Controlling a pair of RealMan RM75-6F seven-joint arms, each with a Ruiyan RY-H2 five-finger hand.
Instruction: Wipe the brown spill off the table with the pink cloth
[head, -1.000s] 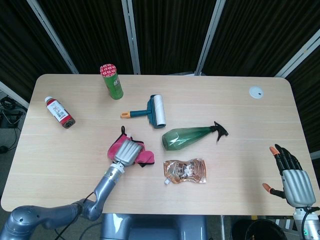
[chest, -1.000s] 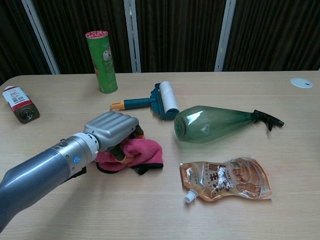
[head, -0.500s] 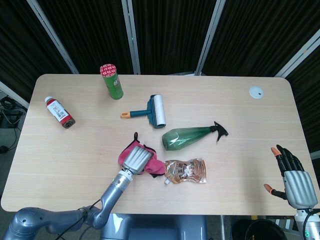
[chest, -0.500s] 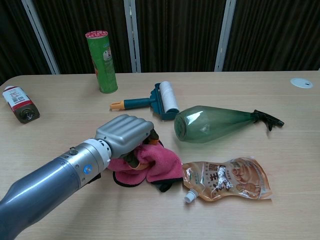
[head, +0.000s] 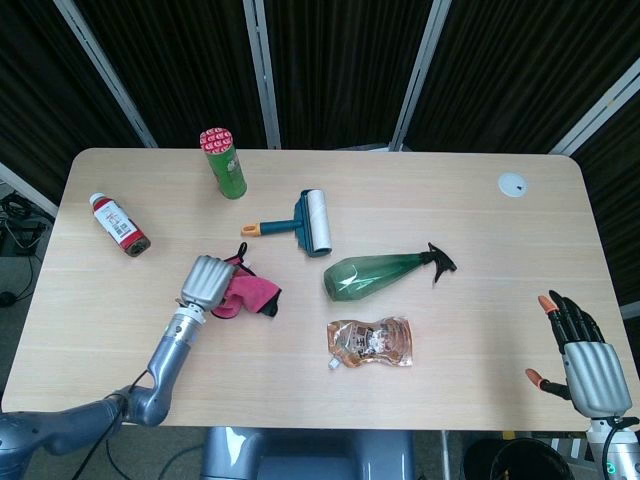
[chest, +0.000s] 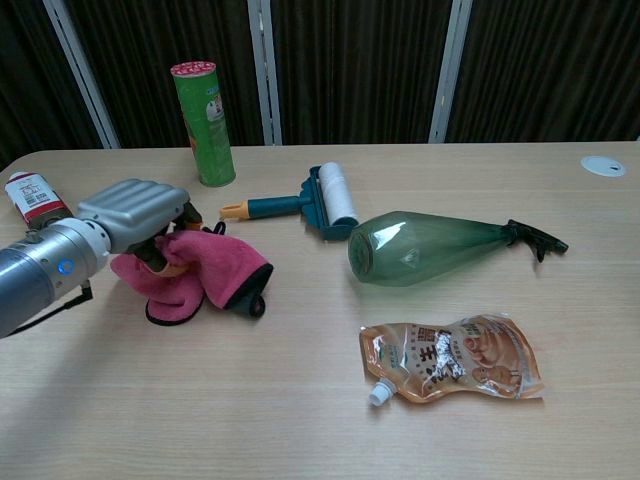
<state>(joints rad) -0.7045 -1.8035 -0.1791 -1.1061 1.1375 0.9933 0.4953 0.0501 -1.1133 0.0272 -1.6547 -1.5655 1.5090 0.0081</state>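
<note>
My left hand (head: 203, 282) (chest: 138, 209) grips the pink cloth (head: 250, 293) (chest: 205, 271), a crumpled rag with a dark edge, on the left part of the table in front of the lint roller. The cloth trails to the right of the hand and lies on the wood. I see no brown spill on the table in either view. My right hand (head: 583, 352) hangs off the table's right front corner, empty with fingers spread; the chest view does not show it.
A green tube can (head: 223, 163) stands at the back left; a small bottle (head: 119, 225) lies at the far left. A lint roller (head: 305, 223), a green spray bottle (head: 384, 271) and a brown drink pouch (head: 371, 342) lie mid-table. A white disc (head: 512, 184) sits back right.
My left hand has dragged the pink cloth back to the left and slightly away from the front edge, from beside the pouch to in front of the lint roller. The right hand barely moved.
</note>
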